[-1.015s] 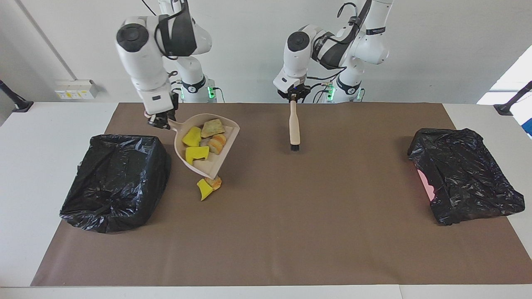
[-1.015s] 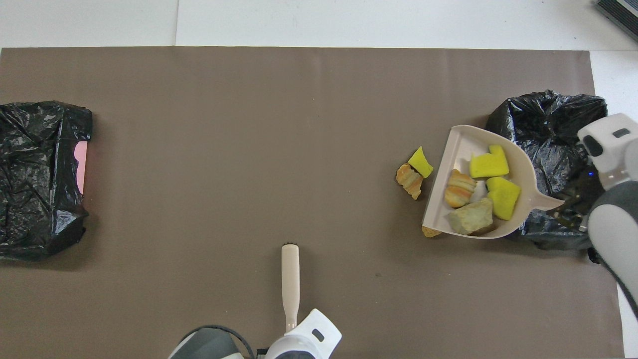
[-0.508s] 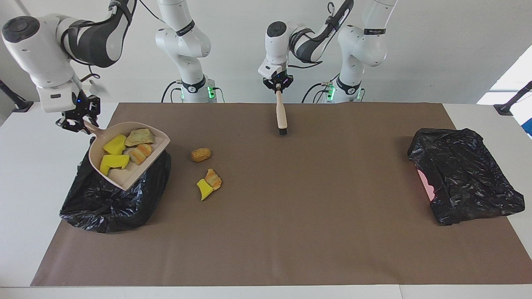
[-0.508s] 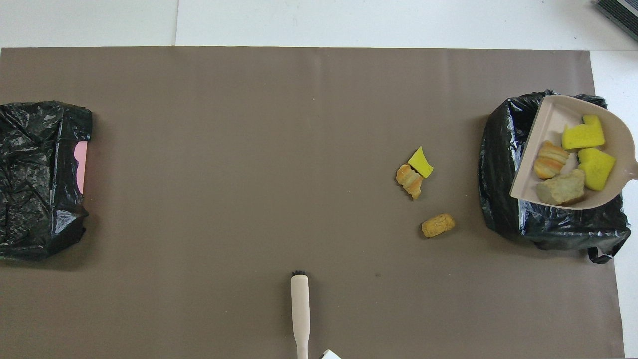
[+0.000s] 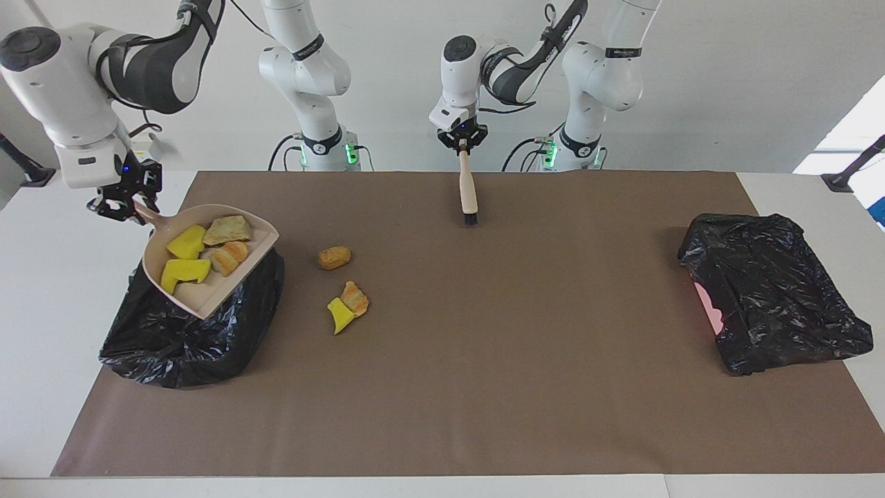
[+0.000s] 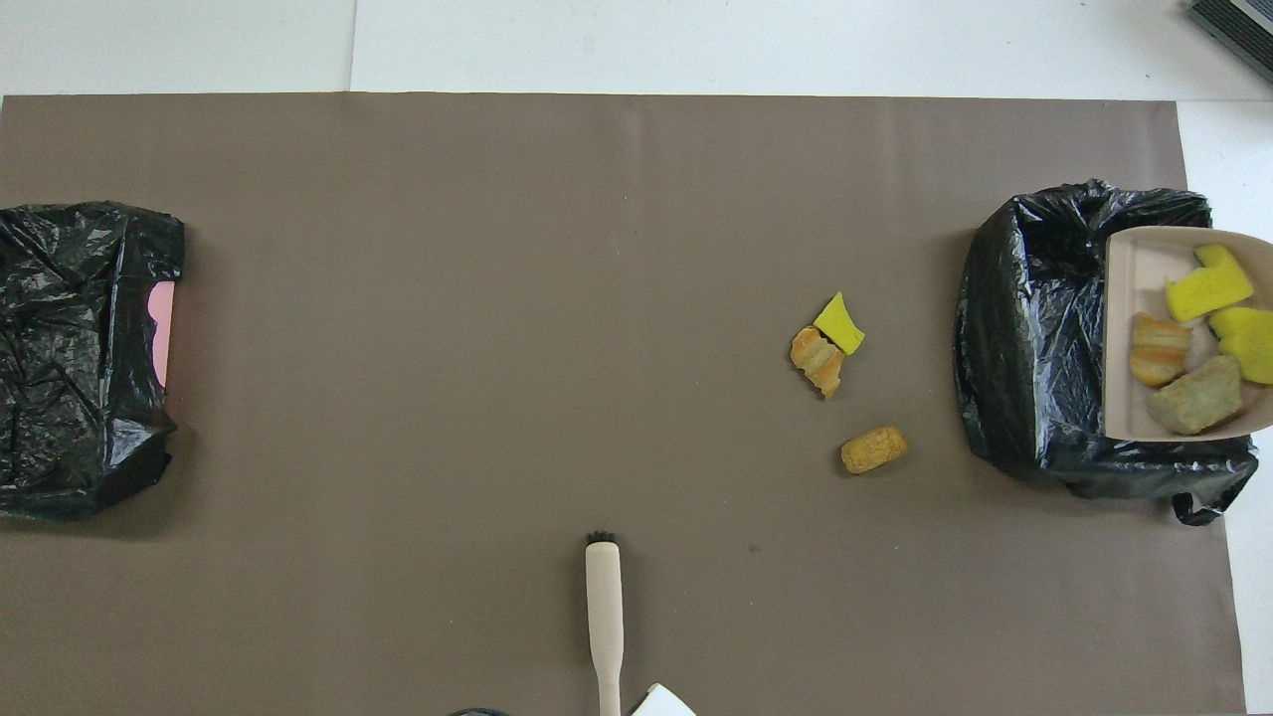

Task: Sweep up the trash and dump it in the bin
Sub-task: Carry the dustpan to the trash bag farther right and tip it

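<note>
My right gripper (image 5: 128, 202) is shut on the handle of a beige dustpan (image 5: 207, 294), held in the air over the black-bagged bin (image 5: 180, 339) at the right arm's end of the table. Several pieces of trash lie in the pan: yellow chunks (image 5: 185, 242), a bread-like piece (image 5: 228, 257) and a greenish-tan lump (image 5: 228, 228). Three pieces lie on the brown mat beside the bin: a tan lump (image 5: 334, 258), an orange-brown piece (image 5: 356, 299) and a yellow chunk (image 5: 339, 317). My left gripper (image 5: 462, 144) is shut on a beige brush (image 5: 469, 194), bristles down over the mat's edge nearest the robots.
A second black-bagged bin (image 5: 774, 290), with a pink patch showing, stands at the left arm's end of the table. The brown mat (image 5: 525, 387) covers most of the white table.
My right arm carried the loaded dustpan over the bin, uncovering the tan lump. My left arm drew the brush back toward the robots.
</note>
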`<control>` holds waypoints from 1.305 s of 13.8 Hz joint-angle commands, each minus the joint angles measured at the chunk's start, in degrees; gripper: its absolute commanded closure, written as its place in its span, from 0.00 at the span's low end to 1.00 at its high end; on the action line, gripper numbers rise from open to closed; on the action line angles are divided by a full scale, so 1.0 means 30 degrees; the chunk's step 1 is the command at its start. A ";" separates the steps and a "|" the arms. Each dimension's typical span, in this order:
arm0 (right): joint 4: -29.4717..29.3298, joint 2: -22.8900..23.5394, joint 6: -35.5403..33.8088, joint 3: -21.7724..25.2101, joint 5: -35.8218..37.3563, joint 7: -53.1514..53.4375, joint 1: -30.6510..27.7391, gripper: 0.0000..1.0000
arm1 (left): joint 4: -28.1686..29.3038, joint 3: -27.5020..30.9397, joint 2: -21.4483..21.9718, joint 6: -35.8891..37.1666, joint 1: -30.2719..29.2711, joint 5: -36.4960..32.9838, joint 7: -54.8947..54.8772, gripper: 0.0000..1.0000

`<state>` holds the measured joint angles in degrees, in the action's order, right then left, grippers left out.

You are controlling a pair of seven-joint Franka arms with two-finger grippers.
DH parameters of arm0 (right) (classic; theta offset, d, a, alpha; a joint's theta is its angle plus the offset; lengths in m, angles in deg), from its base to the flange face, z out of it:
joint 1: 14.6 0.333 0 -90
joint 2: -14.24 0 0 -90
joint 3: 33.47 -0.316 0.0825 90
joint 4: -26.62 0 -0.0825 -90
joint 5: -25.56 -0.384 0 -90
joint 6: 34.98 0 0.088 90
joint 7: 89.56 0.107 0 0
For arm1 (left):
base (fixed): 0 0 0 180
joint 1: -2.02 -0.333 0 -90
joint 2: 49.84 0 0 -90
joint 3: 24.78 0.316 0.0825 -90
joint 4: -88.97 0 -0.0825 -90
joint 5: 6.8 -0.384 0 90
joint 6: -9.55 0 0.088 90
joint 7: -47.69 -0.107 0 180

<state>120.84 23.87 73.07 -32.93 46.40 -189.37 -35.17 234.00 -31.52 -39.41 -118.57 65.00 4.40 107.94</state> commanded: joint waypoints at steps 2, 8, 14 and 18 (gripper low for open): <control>0.0348 -0.0164 0.0720 -0.0325 0.2540 -0.2468 0.1198 1.00 | -0.0121 0.0197 -0.0194 0.0344 -0.0076 0.0919 -0.1040 0.91; 0.1138 -0.0165 0.2535 -0.0325 0.5356 -0.2178 0.2548 1.00 | -0.1293 0.0342 -0.0049 0.3010 -0.1365 0.1744 -0.2944 0.33; 0.1462 0.0041 0.3009 -0.0325 0.8717 0.0631 0.3424 1.00 | -0.3866 0.0402 -0.0194 0.4413 -0.3877 0.0169 -0.4461 0.00; 0.1462 -0.0164 0.2425 -0.0296 1.0484 0.0870 0.3604 1.00 | -0.7030 0.0431 -0.0050 0.5616 -0.7886 -0.1358 -0.8936 0.00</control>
<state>124.39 24.59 81.21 -33.79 75.01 -187.61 -24.08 217.69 -29.76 -39.38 -105.04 47.16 2.27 87.48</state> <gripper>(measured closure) 0.687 0.000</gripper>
